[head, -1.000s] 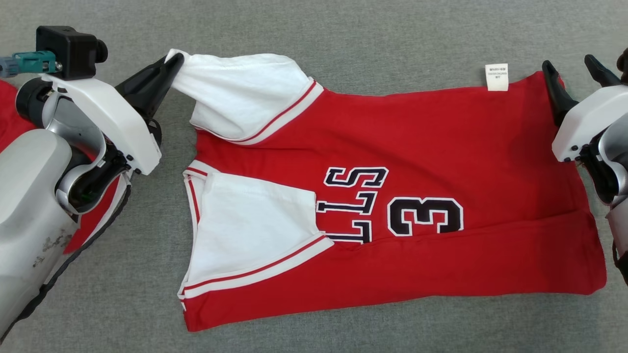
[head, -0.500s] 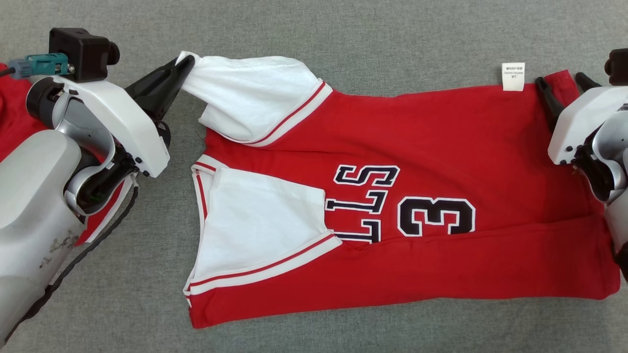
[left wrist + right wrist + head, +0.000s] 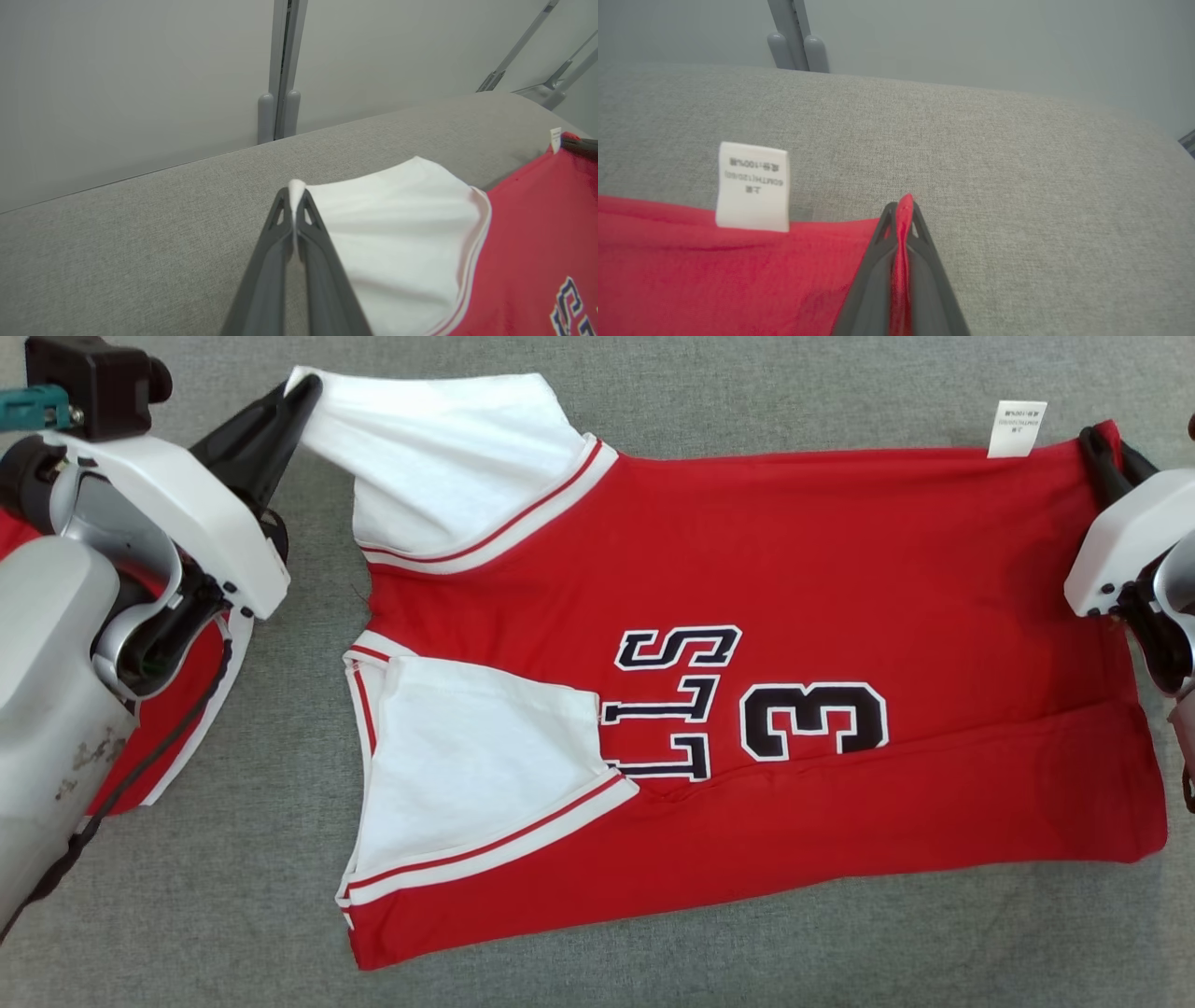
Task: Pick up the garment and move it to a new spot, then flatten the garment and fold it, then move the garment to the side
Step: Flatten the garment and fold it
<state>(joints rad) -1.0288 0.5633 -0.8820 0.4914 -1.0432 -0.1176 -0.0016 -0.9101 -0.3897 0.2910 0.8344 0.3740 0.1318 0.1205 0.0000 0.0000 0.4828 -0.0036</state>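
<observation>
The red jersey [image 3: 747, 551] lies spread sideways across the middle of the grey tabletop [image 3: 653, 980], with its collar toward 9 o'clock and its hem toward 3. The left end effector [image 3: 303, 387] is clamped on the tip of the white sleeve [image 3: 448, 457] at 10 o'clock. The right end effector [image 3: 1106, 439] pinches the red hem corner at 2 o'clock, just beside the care label [image 3: 1016, 427]. Holding both far corners looks meant to keep that long edge taut, ready to be flattened or folded toward 6 o'clock, where a band is turned over and the other sleeve [image 3: 476, 756] lies folded onto the chest. The cloth is a thin, soft knit with striped trim and bold black lettering [image 3: 747, 709]. The tabletop covering is coarse weave, likely grippy. Another red cloth [image 3: 168, 728] lies at 9 o'clock beneath the left arm.
</observation>
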